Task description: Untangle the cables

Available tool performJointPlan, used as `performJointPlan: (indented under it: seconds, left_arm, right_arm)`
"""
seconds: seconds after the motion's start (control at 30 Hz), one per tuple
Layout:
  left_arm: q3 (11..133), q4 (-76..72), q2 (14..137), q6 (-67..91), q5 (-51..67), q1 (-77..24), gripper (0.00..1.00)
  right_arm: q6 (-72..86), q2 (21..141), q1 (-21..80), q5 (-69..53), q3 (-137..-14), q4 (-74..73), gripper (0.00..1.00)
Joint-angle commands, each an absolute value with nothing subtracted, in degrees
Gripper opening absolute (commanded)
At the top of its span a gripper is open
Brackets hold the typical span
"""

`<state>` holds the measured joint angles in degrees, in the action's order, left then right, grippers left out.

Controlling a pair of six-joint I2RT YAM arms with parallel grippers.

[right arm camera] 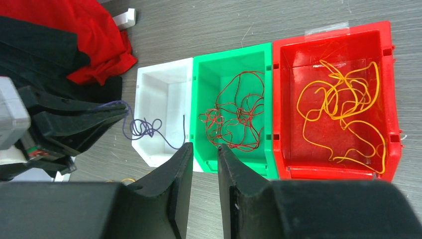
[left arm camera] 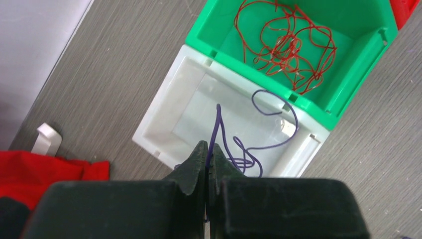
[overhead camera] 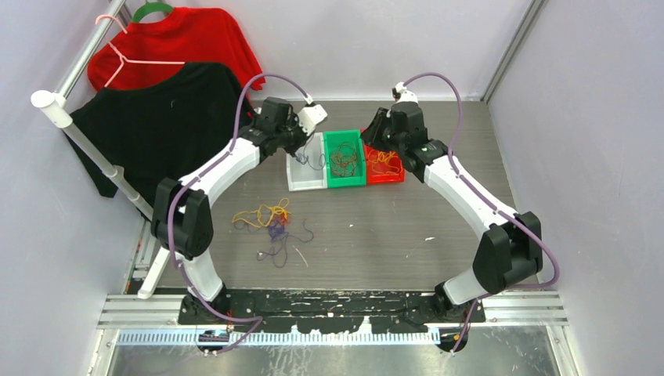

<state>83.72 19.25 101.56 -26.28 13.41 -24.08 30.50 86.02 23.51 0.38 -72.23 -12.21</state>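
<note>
A purple cable (left arm camera: 219, 129) runs up out of the white bin (left arm camera: 161, 112), where its lower part lies coiled in loops on the floor. Its upper end is pinched between the fingers of the left pincer (left arm camera: 207, 149), which are pressed together on it just above the bin's near edge. In the green bin (left arm camera: 358, 74), touching the white one's side, lies a heap of red-brown cables (left arm camera: 288, 45). The red bin (right arm camera: 331, 34) on the far side of the green one holds orange cables (right arm camera: 343, 99) in loose curls. A loose tangle (overhead camera: 270, 219) of orange and purple strands lies on the grey surface (overhead camera: 376, 235), well apart from the bins and nearer the left arm's base. The right pincer (right arm camera: 204, 149) hangs by the far end of the bins, where the green and red ones meet, its fingers a little apart with nothing between them.
</note>
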Motion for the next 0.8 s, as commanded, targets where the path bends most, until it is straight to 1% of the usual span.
performJointPlan:
  seconds: [0.0, 0.23, 0.27, 0.3, 0.37, 0.4, 0.43, 0.47, 0.5, 0.53, 0.57, 0.63, 0.77]
  left_arm:
    - [86.8, 16.3, 103.8, -27.3, 12.1, -24.9, 0.0]
    - [86.4, 15.4, 107.0, -27.0, 11.4, -24.9, 0.0]
    - [86.6, 15.4, 107.4, -26.8, 10.7, -24.9, 0.01]
    - [87.0, 15.7, 107.8, -26.6, 10.2, -24.9, 0.05]
    - [88.5, 17.7, 108.3, -26.4, 9.7, -24.7, 0.34]
    - [89.3, 19.3, 108.3, -26.4, 10.2, -24.7, 0.51]
    - [89.9, 20.9, 108.2, -26.8, 11.1, -24.7, 0.64]
    - [90.7, 22.8, 108.0, -27.3, 11.9, -24.6, 0.8]
    - [91.5, 24.6, 107.7, -27.7, 12.6, -24.6, 0.91]
    - [92.3, 26.8, 107.5, -28.5, 13.3, -24.5, 0.95]
    - [93.6, 29.3, 107.4, -29.3, 14.0, -24.5, 0.96]
    - [96.1, 33.1, 107.5, -29.8, 14.9, -24.2, 0.97]
    - [98.4, 35.7, 105.6, -28.6, 16.4, -22.6, 0.97]
  right_arm:
    - [32.1, 81.4, 22.0, 1.2, -70.5, -10.5, 0.3]
    - [32.8, 79.6, 20.6, 0.1, -69.4, -10.4, 0.27]
    - [33.0, 79.5, 20.6, 0.0, -69.5, -10.4, 0.27]
    - [33.0, 79.6, 20.6, -0.3, -69.6, -10.4, 0.27]
    - [33.1, 79.8, 20.6, -0.6, -69.8, -10.8, 0.27]
    - [33.2, 79.9, 20.6, -0.8, -69.8, -10.8, 0.26]
    - [33.3, 80.0, 20.6, -0.9, -69.9, -10.8, 0.27]
    - [33.4, 80.1, 20.7, -1.0, -69.9, -10.8, 0.26]
    - [33.4, 80.1, 20.7, -1.0, -69.9, -10.8, 0.27]
    - [33.4, 80.2, 20.7, -0.9, -70.0, -10.8, 0.27]
    - [33.4, 80.2, 20.8, -0.5, -70.0, -10.9, 0.26]
    - [33.2, 80.2, 21.2, -0.1, -70.2, -11.1, 0.26]
    - [31.4, 80.1, 23.2, 0.4, -70.9, -12.1, 0.27]
